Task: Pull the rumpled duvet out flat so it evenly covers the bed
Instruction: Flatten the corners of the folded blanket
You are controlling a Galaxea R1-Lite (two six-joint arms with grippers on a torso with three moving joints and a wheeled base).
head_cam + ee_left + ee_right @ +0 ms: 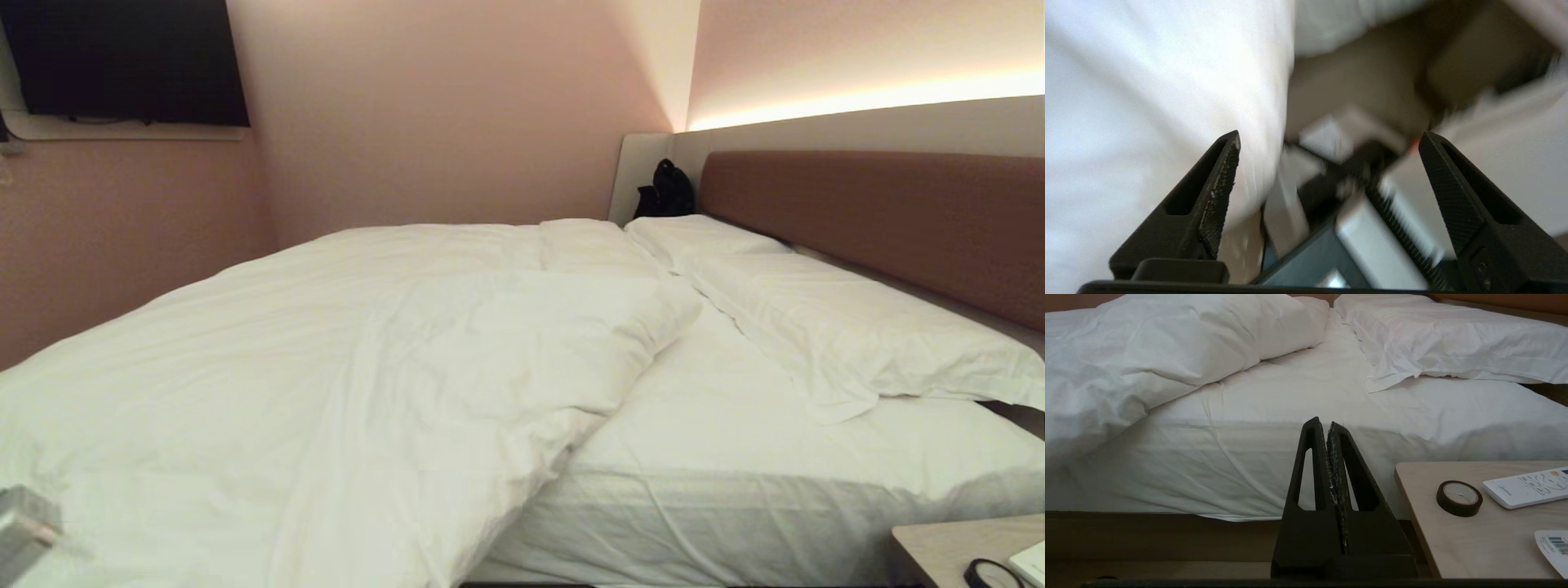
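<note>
Left tool open and empty beside the duvet; duvet bunched toward the foot of the bed.

Your left tool (1329, 141) has its jaws spread wide with nothing between them, and the duvet (326, 367) billows close alongside 1 finger, not gripped. Beyond the tips you see blurred robot parts and floor, with the white duvet filling the left side. The duvet's near corner folds back on a diagonal, leaving a wedge of bare mattress sheet (735, 457) on the bed (882, 212) before the 2 pillows (849, 327); that folded edge probably wants pulling toward the headboard. Your right tool (1327, 426) is pressed shut on nothing, parked low, facing the bed's side, with the bench (1425, 498) just beside it carrying a tape roll (1459, 498) and a remote control (1527, 488).
</note>
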